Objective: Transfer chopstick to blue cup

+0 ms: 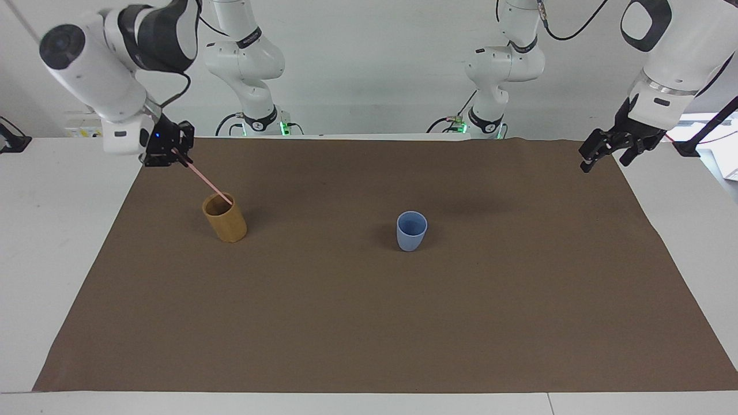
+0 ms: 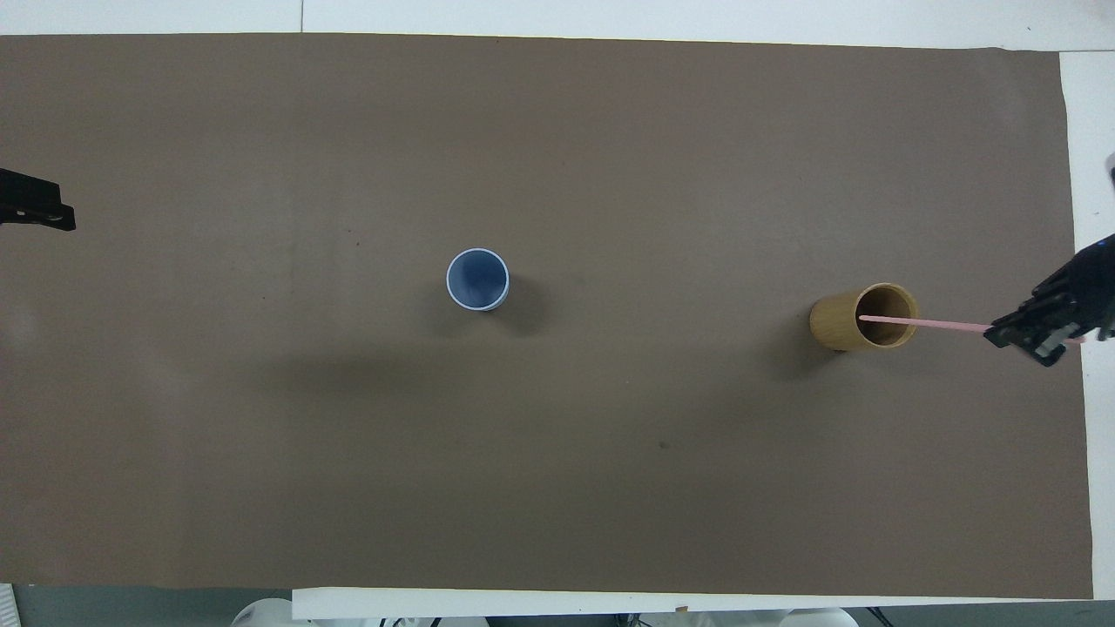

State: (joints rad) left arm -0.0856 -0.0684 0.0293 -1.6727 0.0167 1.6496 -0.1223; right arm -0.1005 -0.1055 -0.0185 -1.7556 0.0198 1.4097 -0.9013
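Chopstick (image 1: 203, 178) first: I see it slanting up out of the tan-brown cup (image 1: 225, 219), its lower tip at the cup's mouth and its upper end pinched in my right gripper (image 1: 174, 153). That gripper's fingers are closed tight on the stick, and it hangs in the air over the edge of the brown mat (image 1: 369, 323) at the right arm's end of the table. From overhead the stick (image 2: 925, 324) runs from inside the cup's opening (image 2: 864, 317) out to the gripper (image 2: 1019, 333).

I find the blue cup (image 1: 411, 230) standing upright near the middle of the mat, well apart from the tan-brown cup, toward the left arm's end from it.

My left gripper (image 1: 602, 151) waits with its fingers spread, holding nothing, up over the mat's corner at the left arm's end.
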